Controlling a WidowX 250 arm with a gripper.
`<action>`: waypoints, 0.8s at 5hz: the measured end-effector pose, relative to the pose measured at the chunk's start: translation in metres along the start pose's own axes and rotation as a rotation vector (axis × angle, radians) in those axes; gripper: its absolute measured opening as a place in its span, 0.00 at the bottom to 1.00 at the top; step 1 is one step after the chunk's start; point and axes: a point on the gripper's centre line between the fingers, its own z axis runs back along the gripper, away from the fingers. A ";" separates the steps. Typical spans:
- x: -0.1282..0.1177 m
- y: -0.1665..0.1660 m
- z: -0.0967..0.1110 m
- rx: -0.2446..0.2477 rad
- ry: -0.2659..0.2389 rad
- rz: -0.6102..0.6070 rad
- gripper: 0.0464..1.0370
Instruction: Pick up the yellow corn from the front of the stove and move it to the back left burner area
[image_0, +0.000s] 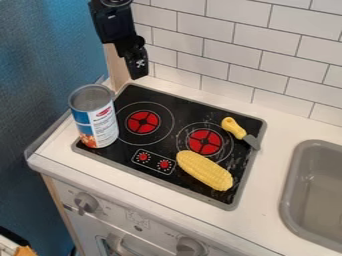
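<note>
Lettering: we see print on the can's red, white and blue label
Can: on the stovetop's left side
Gripper: above the back corner; its opening we cannot tell
Surface: corn, seemingly a knife
Room: white tiles, grey sink

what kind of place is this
Most likely a toy kitchen: there is a stove with flat red burners, a sink set in the counter to its right, and corn that looks like plastic on the stove.
</note>
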 end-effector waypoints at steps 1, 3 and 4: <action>0.002 0.005 -0.013 0.032 -0.021 -0.006 0.96; -0.034 0.040 -0.014 0.066 0.001 -0.210 0.96; -0.055 0.082 -0.021 0.090 -0.003 -0.381 0.96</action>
